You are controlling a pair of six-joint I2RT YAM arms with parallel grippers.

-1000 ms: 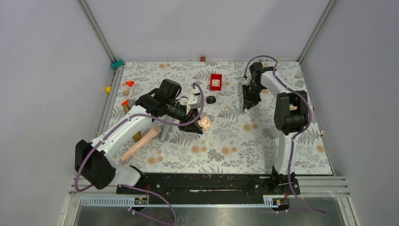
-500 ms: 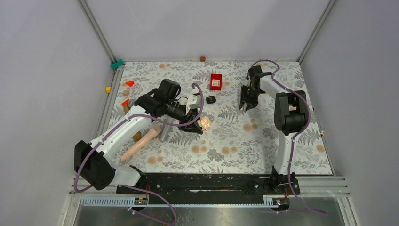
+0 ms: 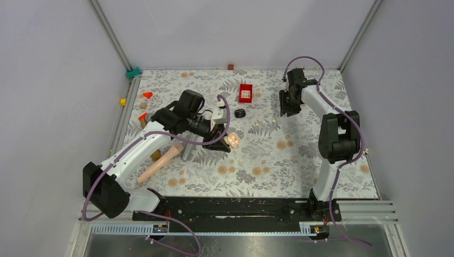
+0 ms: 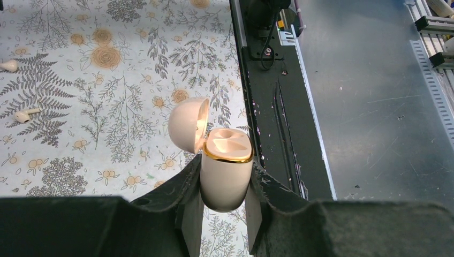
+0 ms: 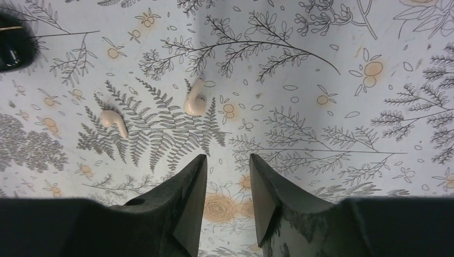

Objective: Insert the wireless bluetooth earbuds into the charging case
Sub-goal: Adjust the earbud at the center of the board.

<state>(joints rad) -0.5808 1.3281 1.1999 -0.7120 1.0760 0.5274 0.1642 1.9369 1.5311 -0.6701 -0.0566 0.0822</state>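
My left gripper (image 4: 225,165) is shut on an open cream charging case (image 4: 226,179) with a gold rim, its lid (image 4: 187,124) hinged back and its wells empty; it also shows in the top view (image 3: 233,140). Two small cream earbuds (image 5: 194,100) (image 5: 112,120) lie on the floral mat, apart from each other. My right gripper (image 5: 227,156) is open and empty above the mat, just short of them; in the top view it hangs at the back right (image 3: 283,109). A glossy black oval case (image 3: 240,113) lies shut on the mat (image 5: 12,45). No black earbuds show.
A red square box (image 3: 246,92) stands behind the black case. A beige cylinder (image 3: 159,162) lies by the left arm. Red wedges (image 3: 148,95), a yellow cube (image 3: 123,101) and a brown block (image 3: 231,67) sit at the mat's left and back edges.
My right gripper has moved up and back toward the far edge, away from the earbuds. My left gripper holds the open cream case in the same place.
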